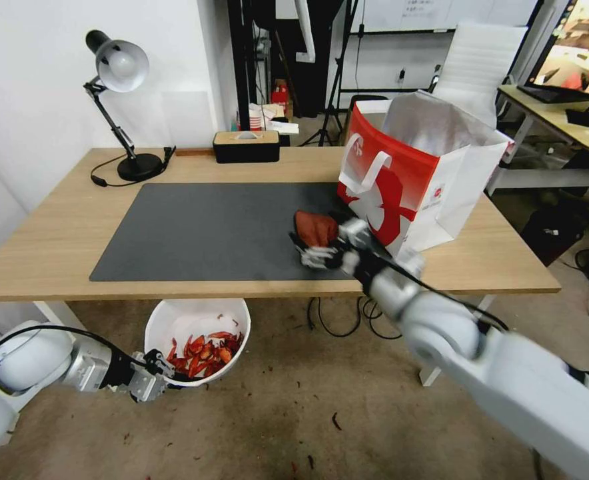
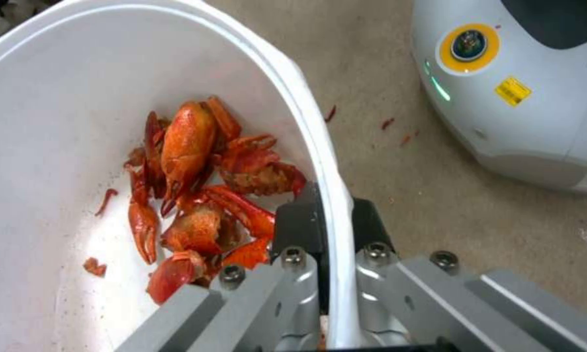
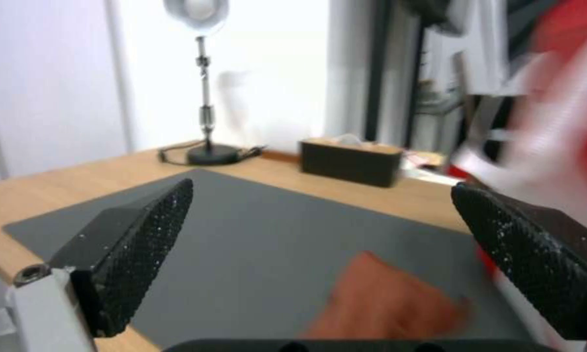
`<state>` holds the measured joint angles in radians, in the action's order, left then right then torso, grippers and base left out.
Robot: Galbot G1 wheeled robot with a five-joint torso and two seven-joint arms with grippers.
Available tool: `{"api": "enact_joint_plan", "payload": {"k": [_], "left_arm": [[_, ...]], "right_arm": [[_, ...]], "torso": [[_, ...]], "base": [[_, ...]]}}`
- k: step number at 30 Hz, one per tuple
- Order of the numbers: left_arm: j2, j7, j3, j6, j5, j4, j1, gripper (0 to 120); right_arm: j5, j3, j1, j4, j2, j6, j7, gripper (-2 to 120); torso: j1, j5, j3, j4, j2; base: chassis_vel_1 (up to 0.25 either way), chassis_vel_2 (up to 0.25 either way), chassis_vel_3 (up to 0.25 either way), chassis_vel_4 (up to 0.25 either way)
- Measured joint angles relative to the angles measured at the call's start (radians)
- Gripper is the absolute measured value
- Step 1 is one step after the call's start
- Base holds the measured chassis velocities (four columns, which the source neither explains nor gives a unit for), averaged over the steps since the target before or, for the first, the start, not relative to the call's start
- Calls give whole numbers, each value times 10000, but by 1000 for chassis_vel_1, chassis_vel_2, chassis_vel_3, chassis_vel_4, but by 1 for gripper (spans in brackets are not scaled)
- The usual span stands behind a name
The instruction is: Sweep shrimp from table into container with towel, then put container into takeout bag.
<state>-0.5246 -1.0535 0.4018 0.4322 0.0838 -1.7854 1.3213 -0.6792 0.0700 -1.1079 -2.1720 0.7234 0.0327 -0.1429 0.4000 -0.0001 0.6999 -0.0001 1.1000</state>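
Note:
Below the table's front edge (image 1: 174, 290), my left gripper (image 1: 153, 377) is shut on the rim of the white container (image 1: 174, 319). Red-orange shrimp (image 1: 204, 352) lie heaped inside the container (image 2: 46, 146), and the left wrist view shows the shrimp (image 2: 195, 195) beside the inner finger, with the rim pinched between both fingers. The brick-red towel (image 1: 316, 227) lies on the dark mat (image 1: 208, 227) next to the takeout bag (image 1: 414, 180). My right gripper (image 1: 311, 253) hovers open just in front of the towel (image 3: 385, 303), its pads (image 3: 144, 244) wide apart.
A desk lamp (image 1: 118, 73) and a black tissue box (image 1: 246, 147) stand along the table's back. A few red scraps (image 1: 336, 420) lie on the floor. A second desk with a monitor (image 1: 578, 47) and a white chair stand at the back right. Cables hang under the table.

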Motion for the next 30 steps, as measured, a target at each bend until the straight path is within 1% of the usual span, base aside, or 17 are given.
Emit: {"api": "enact_joint_plan", "payload": {"k": [1,2,3,4,5,6,7,9,10,12,14,15,18,24,28,30], "left_arm": [[0,0,0,0,0,0,0,0],[-16,4,15,1,14,-51,32,0],[-21,12,32,3,19,-94,63,0],[-22,11,33,3,20,-99,66,0],[-31,18,64,5,23,-151,120,0],[-31,18,64,5,23,-151,120,0],[-41,23,87,6,26,-174,151,0],[-76,26,108,7,47,-235,187,0],[-76,26,108,7,47,-235,187,0],[-136,29,157,7,81,-291,249,0],[-184,33,216,32,173,-297,322,0],[-184,33,216,32,173,-297,322,0],[-196,34,308,80,200,-325,446,0],[-151,33,431,128,201,-353,566,0],[-154,-10,593,163,204,-404,771,0],[-173,-44,829,222,232,-477,1067,0]], "right_arm": [[0,0,0,0,0,0,0,100],[493,697,-1154,-189,122,359,93,100],[939,1256,-2062,-308,328,703,120,100],[975,1306,-2137,-317,350,735,121,100],[1561,2068,-3412,-363,844,1268,121,100],[1561,2068,-3412,-363,844,1268,121,100],[1991,2489,-4352,-245,1254,1726,122,100],[2539,2881,-5134,64,1716,2270,106,100],[2539,2881,-5134,64,1716,2270,106,100],[2963,3144,-5669,374,2221,2720,-10,100],[3258,3189,-5962,651,2632,2934,-200,100],[3258,3189,-5962,651,2632,2934,-200,100],[3287,3114,-6037,906,3036,2909,-580,100],[3026,2943,-5960,1069,3210,2680,-833,100],[2976,2824,-5931,1160,3221,2602,-862,100],[2973,2779,-5921,1183,3203,2567,-863,100]], "torso": [[0,0,0,0,0],[0,5,0,-8,0],[0,5,0,-5,0],[0,5,0,-5,0],[-2,2,-2,-3,1],[-2,2,-2,-3,1],[-1,1,-2,2,1],[-2,2,-1,-1,1],[-2,2,-1,-1,1],[-1,2,-1,0,1],[-2,1,-1,0,1],[-2,1,-1,0,1],[-1,0,0,2,1],[0,0,0,1,1],[-1,1,1,1,1],[-1,1,1,-2,1]], "base": [[0,0,0,0],[0,0,0,0],[0,0,0,0],[0,0,0,0],[0,0,0,0],[0,0,0,0],[0,0,0,0],[0,0,0,0],[0,0,0,0],[0,0,0,0],[0,0,0,0],[0,0,0,0],[0,0,0,0],[0,0,0,0],[0,0,0,0],[0,0,0,0]]}}
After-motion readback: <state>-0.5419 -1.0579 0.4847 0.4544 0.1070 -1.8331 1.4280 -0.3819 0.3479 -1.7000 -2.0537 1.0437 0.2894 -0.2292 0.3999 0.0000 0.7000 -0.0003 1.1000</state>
